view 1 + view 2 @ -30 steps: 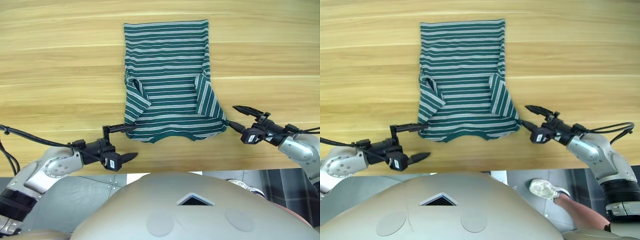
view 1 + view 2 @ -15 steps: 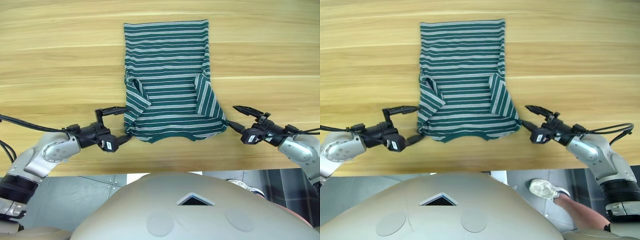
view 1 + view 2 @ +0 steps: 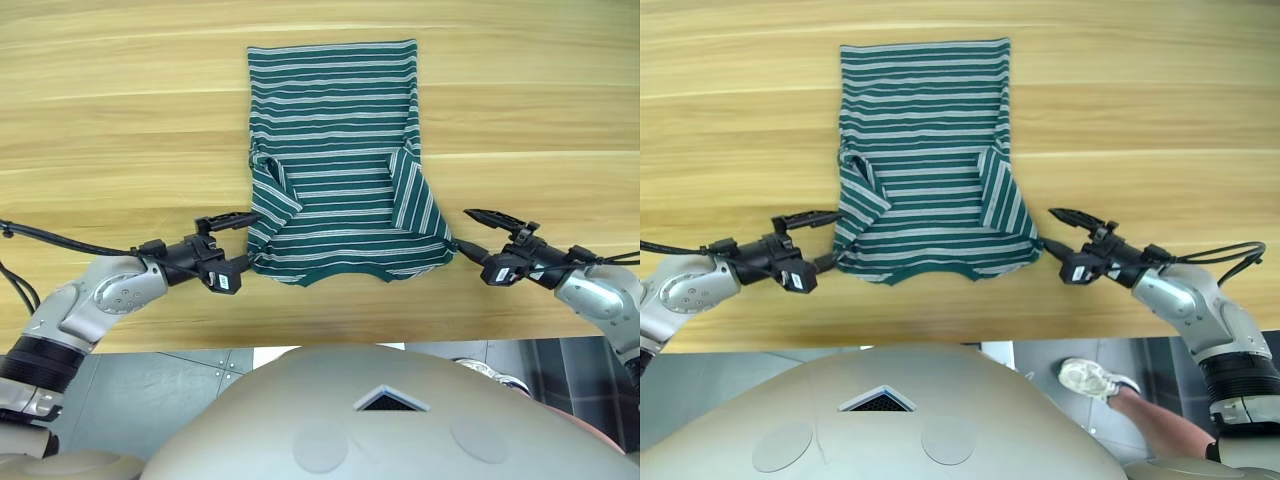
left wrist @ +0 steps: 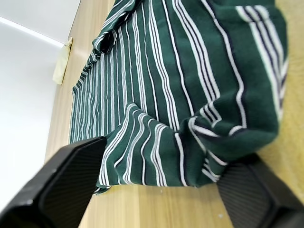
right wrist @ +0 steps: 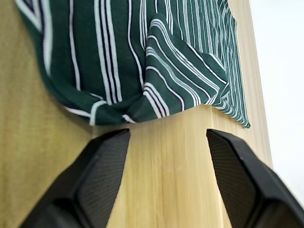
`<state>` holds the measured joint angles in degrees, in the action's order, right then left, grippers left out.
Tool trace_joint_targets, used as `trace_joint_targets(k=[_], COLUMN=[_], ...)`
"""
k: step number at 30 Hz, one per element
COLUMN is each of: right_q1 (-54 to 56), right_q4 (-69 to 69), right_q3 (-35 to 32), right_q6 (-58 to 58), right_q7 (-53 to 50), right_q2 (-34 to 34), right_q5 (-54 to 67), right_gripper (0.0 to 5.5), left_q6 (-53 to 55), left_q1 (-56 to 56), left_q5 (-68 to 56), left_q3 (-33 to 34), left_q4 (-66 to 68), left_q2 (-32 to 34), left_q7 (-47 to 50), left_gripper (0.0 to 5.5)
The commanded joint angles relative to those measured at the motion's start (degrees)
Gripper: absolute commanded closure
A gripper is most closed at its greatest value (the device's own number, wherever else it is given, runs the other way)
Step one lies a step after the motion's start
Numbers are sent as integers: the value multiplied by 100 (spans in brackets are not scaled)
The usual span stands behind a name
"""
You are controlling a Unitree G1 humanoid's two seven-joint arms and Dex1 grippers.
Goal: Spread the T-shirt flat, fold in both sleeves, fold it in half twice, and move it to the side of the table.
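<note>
Nearest you, your left gripper (image 3: 250, 241) sits at the near left corner of the T-shirt (image 3: 335, 150) with its two fingers spread apart, and the left wrist view shows the bunched corner of the fabric lying between them. Your right gripper (image 3: 462, 228) is at the near right corner, fingers likewise apart, its lower tip just at the edge of the cloth with nothing clamped. The green striped shirt lies on the wooden table (image 3: 120, 120), neckline end toward you, both sleeves folded in over the body, its straight hem at the far end.
</note>
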<state>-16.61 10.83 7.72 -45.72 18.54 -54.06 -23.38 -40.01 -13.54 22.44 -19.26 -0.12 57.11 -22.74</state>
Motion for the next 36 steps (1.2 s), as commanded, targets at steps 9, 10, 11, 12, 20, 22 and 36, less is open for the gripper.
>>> trace_joint_targets(k=[9, 10, 11, 12, 20, 22, 36], right_q1=[-277, -270, -256, -239, 32, 60, -22], right_q4=[-285, -301, -311, -313, -146, -145, -441], right_q3=[294, 317, 347, 369, 503, 520, 380], right_q6=[143, 148, 155, 165, 153, 165, 176], right_q7=[426, 445, 474, 493, 434, 445, 475], right_q2=[-109, -106, -103, -95, -44, -76, -83], right_q5=[-226, -227, -235, -243, -400, -426, -200], right_gripper=[248, 248, 248, 248, 365, 400, 550], left_q6=[654, 654, 653, 653, 653, 654, 312], left_q1=[-402, -395, -390, -388, -369, -364, -478], left_q5=[998, 1006, 1009, 1006, 1020, 1016, 475], left_q3=[-513, -528, -540, -548, -539, -530, -181], left_q4=[798, 806, 814, 818, 847, 850, 628], left_q2=[3, -6, -11, -13, -25, -21, -175], left_q7=[-470, -464, -458, -452, -418, -422, 9], left_gripper=[381, 392, 412, 424, 521, 530, 541])
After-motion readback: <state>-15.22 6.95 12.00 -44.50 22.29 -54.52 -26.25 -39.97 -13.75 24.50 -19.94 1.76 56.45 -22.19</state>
